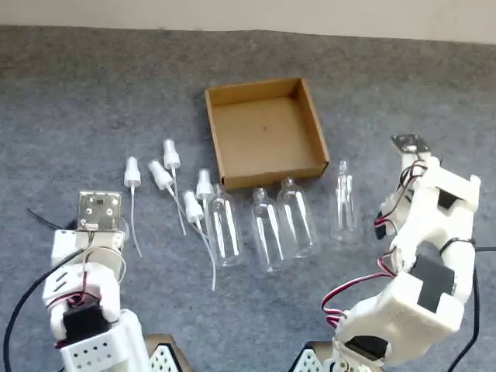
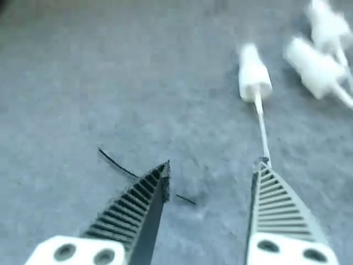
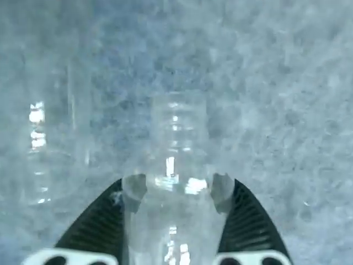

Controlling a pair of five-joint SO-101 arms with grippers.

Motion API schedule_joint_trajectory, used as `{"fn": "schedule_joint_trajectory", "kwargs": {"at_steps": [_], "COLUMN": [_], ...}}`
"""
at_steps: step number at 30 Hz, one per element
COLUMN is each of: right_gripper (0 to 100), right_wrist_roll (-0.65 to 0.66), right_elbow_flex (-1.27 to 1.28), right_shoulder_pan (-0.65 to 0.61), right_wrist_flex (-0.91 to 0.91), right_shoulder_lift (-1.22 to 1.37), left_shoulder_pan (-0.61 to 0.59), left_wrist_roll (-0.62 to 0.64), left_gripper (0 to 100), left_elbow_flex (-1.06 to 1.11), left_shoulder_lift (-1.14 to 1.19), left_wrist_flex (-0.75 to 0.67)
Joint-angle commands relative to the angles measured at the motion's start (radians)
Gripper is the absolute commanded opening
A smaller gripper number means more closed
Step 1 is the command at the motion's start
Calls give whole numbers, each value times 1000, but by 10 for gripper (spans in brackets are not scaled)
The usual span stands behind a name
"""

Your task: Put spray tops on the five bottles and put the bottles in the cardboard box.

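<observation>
Bottle (image 3: 175, 143) of clear plastic sits lengthwise between the fingers of the right pincer (image 3: 176, 186), its threaded neck pointing away from the wrist, and the pincer is clenched on its shoulders. Four more bottles (image 1: 266, 229) lie on the grey worktop (image 1: 77, 93) near the cardboard box (image 1: 267, 177), necks towards it, with five spray tops (image 1: 160, 174) scattered beside them, tubes trailing away from the box. The left pincer (image 2: 212, 164) is spread wide and holds nothing, one fingertip at the end of a spray top's tube.
</observation>
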Motion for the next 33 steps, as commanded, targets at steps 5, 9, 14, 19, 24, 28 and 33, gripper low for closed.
{"fn": "schedule_joint_trajectory", "kwargs": {"at_steps": [5,9,14,19,24,28,33], "right_gripper": [149,201,206,216,336,364,364], "right_wrist_roll": [8,8,8,-51,-48,-46,-46], "right_elbow_flex": [-4,-4,-10,-93,-128,-124,-125], "right_shoulder_pan": [36,48,47,47,39,19,8], "right_wrist_flex": [-36,-36,-36,-27,16,21,21], "right_shoulder_lift": [24,27,22,24,27,28,28], "left_shoulder_pan": [-15,47,114,131,131,131,131], "left_wrist_roll": [-32,-32,0,89,107,107,107], "left_gripper": [224,225,225,225,225,225,225], "left_elbow_flex": [-535,-855,-1187,-1429,-1590,-1702,-1828], "left_shoulder_lift": [513,960,1428,1732,1888,2034,2216], "left_wrist_flex": [163,322,416,422,419,416,416]}}
